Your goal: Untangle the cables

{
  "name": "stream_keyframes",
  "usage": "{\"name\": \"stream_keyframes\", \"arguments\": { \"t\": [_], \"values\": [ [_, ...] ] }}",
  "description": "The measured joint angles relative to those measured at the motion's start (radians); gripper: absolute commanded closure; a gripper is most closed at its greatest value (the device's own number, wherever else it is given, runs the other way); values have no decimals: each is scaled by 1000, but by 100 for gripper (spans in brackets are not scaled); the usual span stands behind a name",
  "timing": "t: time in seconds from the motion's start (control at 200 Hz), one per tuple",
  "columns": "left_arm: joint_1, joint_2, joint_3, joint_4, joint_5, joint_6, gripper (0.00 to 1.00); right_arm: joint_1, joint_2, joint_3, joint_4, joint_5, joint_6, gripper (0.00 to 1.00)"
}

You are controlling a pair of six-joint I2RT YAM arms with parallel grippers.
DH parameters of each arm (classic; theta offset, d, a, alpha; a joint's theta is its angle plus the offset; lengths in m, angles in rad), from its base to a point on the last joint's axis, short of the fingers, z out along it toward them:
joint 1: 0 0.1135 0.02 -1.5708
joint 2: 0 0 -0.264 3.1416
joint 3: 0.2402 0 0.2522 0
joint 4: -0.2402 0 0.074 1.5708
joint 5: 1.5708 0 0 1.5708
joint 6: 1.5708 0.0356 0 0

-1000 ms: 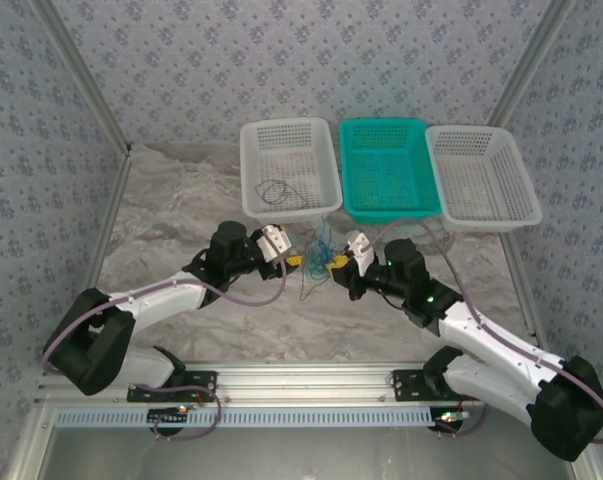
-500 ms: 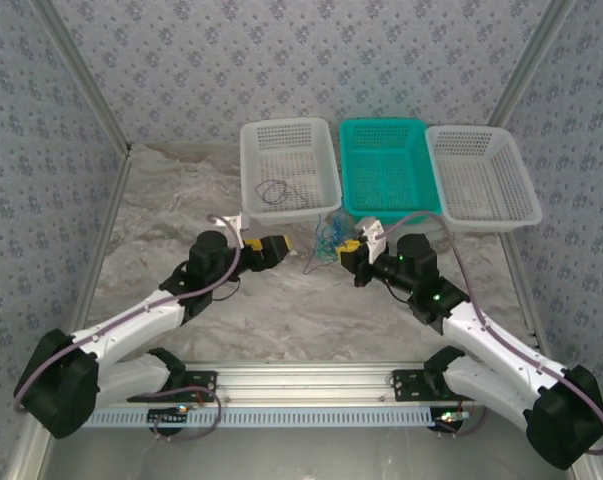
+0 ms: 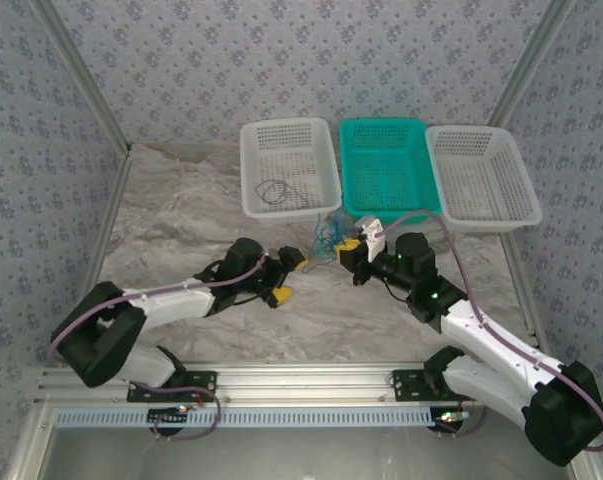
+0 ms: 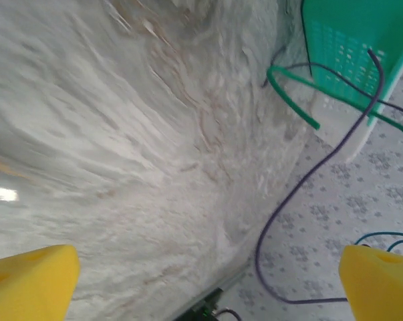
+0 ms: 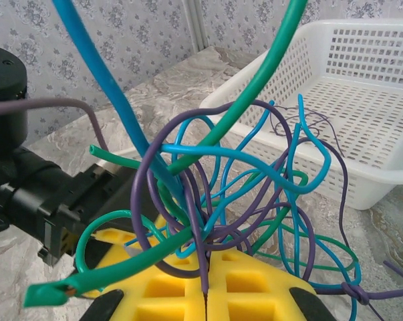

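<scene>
- The worktop (image 3: 171,210), pale and marbled, takes up the middle of the top view. Three baskets line its upper edge: a white basket (image 3: 286,124) left of centre, a teal basket (image 3: 383,122) at centre and a second white basket (image 3: 466,130) to the upper right.
- The left end effector (image 3: 290,278) sits left of centre, low over the worktop. In its wrist view the yellow fingers (image 4: 31,281) stand spread wide with a purple strand looping between them.
- The right end effector (image 3: 349,245) is just right of centre and clenched on the cables. In its wrist view the yellow pads (image 5: 248,291) meet at the bottom centre, pinching a purple strand.
- The cables (image 3: 326,238) hang as a looped blue, teal and purple wad at centre, just below the gap between the first white basket and the teal one.
- A dark cable (image 3: 274,192) lies alone in the first white basket, so we judge one strand already sorted.
- We judge ourselves between pulls. Next, the left end effector should close on a free strand, perhaps the green end (image 5: 51,291), and draw it away from the wad while the right one anchors the rest.
</scene>
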Motion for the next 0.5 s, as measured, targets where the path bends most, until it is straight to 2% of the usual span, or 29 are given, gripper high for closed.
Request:
{"name": "stream_keyframes", "arguments": {
  "t": [0.055, 0.14, 0.205, 0.28, 0.37, 0.5],
  "values": [
    [-11, 27, 16, 56, 2, -42, 14, 0, 0, 0, 0, 0, 3, 100],
    [-18, 73, 29, 164, 9, -100, 38, 0, 0, 0, 2, 0, 6, 100],
    [-18, 120, 30, 249, 12, -148, 63, 0, 0, 0, 5, 0, 10, 100],
    [-18, 180, 30, 338, 11, -201, 100, 0, 0, 0, 7, 0, 15, 100],
    [-18, 221, 28, 417, 6, -227, 100, 0, 0, -1, 8, 8, 21, 100],
    [-8, 183, 23, 447, -16, -199, 100, 0, -3, -31, 38, 67, 66, 100]
  ]
}}
